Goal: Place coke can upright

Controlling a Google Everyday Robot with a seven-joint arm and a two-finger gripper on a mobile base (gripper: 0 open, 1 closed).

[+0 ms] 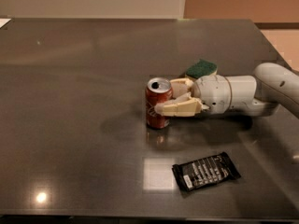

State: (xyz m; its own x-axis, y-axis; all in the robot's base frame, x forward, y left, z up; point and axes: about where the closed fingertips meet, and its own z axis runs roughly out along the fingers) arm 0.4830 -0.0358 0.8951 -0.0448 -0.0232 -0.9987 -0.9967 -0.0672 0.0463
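Note:
The coke can, red with a silver open top, stands upright on the dark table near its middle. My gripper reaches in from the right, level with the can. Its near finger lies across the can's front right side. The far finger sits behind the can's upper right. The fingers straddle the can and are opening around it. The white arm runs off to the right edge of the view.
A green and yellow sponge lies just behind the gripper's wrist. A flat black snack packet lies in front of the arm near the table's front edge. The table's right edge runs behind the arm.

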